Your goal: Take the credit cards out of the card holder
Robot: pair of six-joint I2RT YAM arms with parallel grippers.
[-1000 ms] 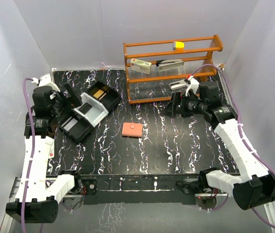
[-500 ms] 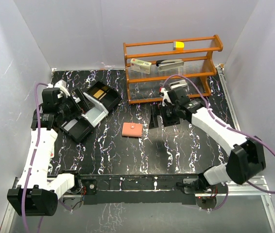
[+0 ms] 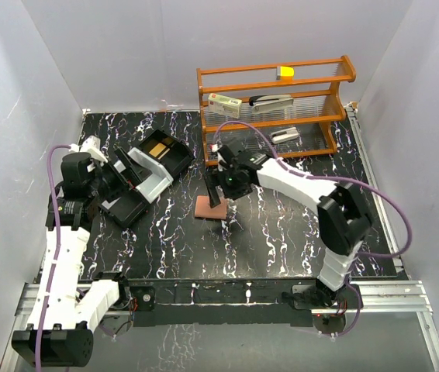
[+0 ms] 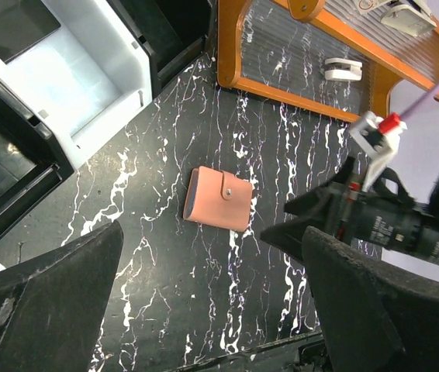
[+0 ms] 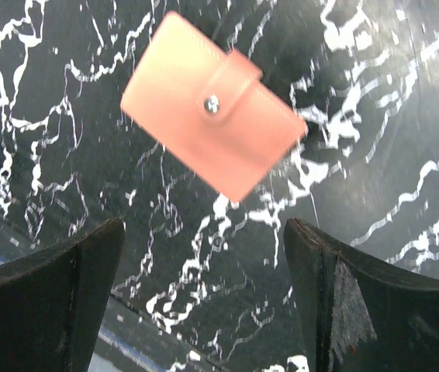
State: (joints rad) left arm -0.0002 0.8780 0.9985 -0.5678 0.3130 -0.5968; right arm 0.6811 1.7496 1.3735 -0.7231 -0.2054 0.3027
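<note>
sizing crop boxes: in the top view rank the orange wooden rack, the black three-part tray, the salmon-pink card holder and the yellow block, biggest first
1. orange wooden rack
2. black three-part tray with white middle
3. salmon-pink leather-like card holder, partly covered
4. small yellow block atop the rack

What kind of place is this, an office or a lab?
Probably a robotics lab test cell: left arm and right arm bolted to a black marbled table, white walls boxing it in, a wooden rack.
</note>
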